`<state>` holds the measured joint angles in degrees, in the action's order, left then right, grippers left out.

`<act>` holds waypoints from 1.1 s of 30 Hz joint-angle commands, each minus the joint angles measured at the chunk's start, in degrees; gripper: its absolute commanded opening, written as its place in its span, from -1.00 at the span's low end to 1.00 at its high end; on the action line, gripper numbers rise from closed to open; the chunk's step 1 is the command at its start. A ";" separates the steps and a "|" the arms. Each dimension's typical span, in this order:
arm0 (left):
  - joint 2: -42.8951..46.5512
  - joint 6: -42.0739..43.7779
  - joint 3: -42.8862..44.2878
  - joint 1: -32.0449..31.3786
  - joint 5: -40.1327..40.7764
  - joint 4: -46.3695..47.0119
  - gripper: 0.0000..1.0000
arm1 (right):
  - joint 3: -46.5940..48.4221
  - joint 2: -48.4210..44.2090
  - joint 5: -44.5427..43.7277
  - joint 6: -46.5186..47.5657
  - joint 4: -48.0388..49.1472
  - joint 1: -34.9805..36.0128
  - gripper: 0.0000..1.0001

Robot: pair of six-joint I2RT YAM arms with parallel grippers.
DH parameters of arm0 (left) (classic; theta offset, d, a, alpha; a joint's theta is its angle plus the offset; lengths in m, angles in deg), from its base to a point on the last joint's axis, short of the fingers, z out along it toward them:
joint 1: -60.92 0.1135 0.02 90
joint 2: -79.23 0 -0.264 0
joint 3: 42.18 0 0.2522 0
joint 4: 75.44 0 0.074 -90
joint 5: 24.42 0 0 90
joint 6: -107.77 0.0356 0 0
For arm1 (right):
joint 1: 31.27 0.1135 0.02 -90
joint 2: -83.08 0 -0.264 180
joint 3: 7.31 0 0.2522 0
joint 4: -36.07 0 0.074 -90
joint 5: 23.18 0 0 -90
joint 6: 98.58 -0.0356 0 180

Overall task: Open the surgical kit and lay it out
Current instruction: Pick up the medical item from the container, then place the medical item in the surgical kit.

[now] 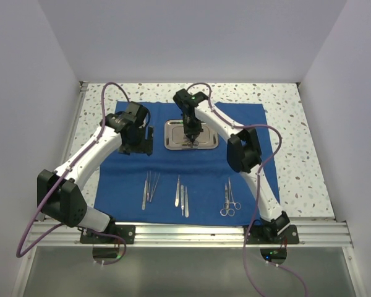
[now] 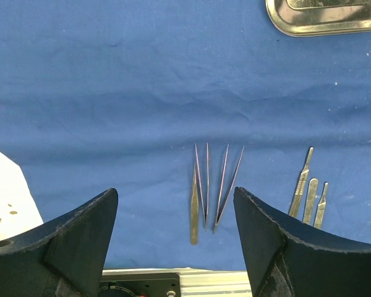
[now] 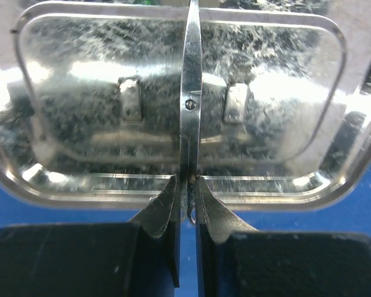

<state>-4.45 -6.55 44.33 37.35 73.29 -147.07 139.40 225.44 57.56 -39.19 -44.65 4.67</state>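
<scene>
The kit's blue cloth (image 1: 123, 179) lies spread flat on the table. A shiny steel tray (image 1: 173, 143) stands on its far middle. My right gripper (image 1: 190, 138) points down into the tray, shut on a pair of steel scissors (image 3: 190, 105) held edge-on over the tray floor (image 3: 80, 136). The right gripper (image 3: 185, 192) pinches them near the handle end. Tweezers (image 1: 149, 187), scalpel handles (image 1: 182, 195) and ring-handled instruments (image 1: 230, 199) lie in a row near the front. My left gripper (image 2: 176, 204) hovers open and holds nothing above the tweezers (image 2: 213, 185), left of the tray.
Speckled tabletop (image 1: 297, 154) shows around the cloth, with white walls on three sides. An aluminium rail (image 1: 191, 234) carrying both arm bases runs along the near edge. The scalpel handles (image 2: 308, 195) lie right of the left fingers.
</scene>
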 commanded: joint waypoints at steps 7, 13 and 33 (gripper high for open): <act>0.80 0.94 2.92 0.63 0.29 2.67 0.58 | -11.45 -21.21 -1.55 1.08 -6.87 -0.26 -1.00; -0.25 1.37 2.40 0.55 0.29 4.78 0.59 | -41.85 -41.17 0.38 -3.04 -2.84 0.00 -1.00; -18.09 2.78 20.41 4.06 2.67 6.54 0.60 | -61.35 -48.95 5.14 -2.88 2.64 -0.17 0.45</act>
<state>-21.37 -5.02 61.75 39.77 74.84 -142.33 68.19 175.17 67.07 -44.18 -39.06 4.67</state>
